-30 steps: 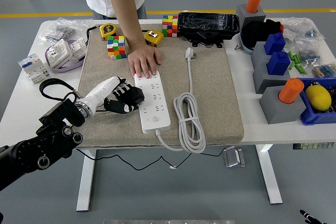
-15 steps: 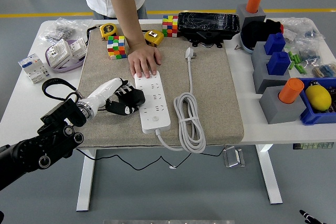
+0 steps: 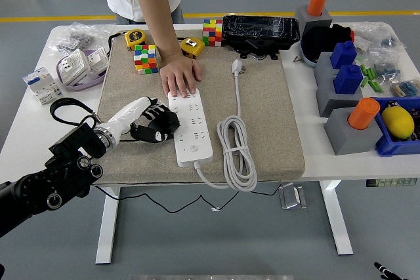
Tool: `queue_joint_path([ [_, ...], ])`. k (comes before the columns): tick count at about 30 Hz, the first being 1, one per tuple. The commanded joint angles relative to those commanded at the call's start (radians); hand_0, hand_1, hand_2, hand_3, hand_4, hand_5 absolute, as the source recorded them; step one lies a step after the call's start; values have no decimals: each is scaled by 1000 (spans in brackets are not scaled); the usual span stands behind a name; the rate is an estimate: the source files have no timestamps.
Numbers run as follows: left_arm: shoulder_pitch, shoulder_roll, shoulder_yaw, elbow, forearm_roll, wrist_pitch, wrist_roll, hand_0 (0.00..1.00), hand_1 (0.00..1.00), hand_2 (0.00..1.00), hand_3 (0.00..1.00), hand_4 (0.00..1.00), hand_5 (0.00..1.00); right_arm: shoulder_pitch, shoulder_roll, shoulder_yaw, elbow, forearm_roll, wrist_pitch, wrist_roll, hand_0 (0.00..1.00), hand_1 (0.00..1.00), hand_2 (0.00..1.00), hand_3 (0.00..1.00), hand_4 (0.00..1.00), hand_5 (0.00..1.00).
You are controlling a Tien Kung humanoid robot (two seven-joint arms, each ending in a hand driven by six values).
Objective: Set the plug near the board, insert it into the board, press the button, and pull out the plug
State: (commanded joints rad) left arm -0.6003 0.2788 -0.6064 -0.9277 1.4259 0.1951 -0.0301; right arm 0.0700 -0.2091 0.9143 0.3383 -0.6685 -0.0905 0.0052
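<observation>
We count one white power strip board (image 3: 191,128) lying lengthwise on the beige fabric mat (image 3: 262,116), which covers the middle of the white tabletop (image 3: 26,129). One white plug (image 3: 237,66) lies on the mat near its far edge, apart from the board, its white cable (image 3: 236,149) running down into one loose coil just right of the board.

We see the left robot hand (image 3: 154,122), black-fingered with a white wrist shell, touching the board's left edge around mid-length. Its fingers are curled in, and we cannot see anything held in them. The right robot hand is out of view except for its fingertips at the bottom right corner.

One person's hand (image 3: 179,75) rests flat, palm down, on the board's far end.

Other counts: two multicoloured puzzle cubes, one (image 3: 146,59) on the mat's far left corner, one (image 3: 212,31) on the mat's far edge; two yellow tape measures (image 3: 134,37) at the far edge; two orange cylinders (image 3: 363,113) on grey blocks at right; two blue blocks (image 3: 343,54).

Against the earlier frames: the left robot hand has shifted only slightly beside the board; the plug, cable and person's hand are unchanged.
</observation>
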Motion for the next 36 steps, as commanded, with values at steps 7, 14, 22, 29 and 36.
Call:
queue_joint_path([
  [7, 1, 1, -6, -4, -5, 9, -14, 677, 722, 718, 741, 998, 367, 1, 0, 2, 0, 0, 0, 0, 612, 641, 651, 552, 945, 489],
  [14, 29, 6, -55, -49, -25, 67, -66, 677, 721, 715, 739, 998, 449, 1, 0, 3, 0, -2, 0, 0, 611, 642, 651, 552, 946, 489],
  [22, 124, 16, -153, -187, -28, 212, -93, 680, 724, 723, 742, 998, 610, -2, 0, 5, 1, -6, 0, 1, 611, 642, 651, 552, 948, 488],
  [29, 223, 29, -171, -313, 78, 275, 26, 699, 748, 741, 746, 973, 668, -2, 0, 10, 1, -8, -1, 4, 612, 642, 651, 553, 948, 488],
  [36, 290, 40, -171, -373, 171, 304, 114, 735, 777, 764, 764, 958, 699, -4, 1, 12, 3, -10, -2, 7, 611, 641, 649, 553, 948, 488],
])
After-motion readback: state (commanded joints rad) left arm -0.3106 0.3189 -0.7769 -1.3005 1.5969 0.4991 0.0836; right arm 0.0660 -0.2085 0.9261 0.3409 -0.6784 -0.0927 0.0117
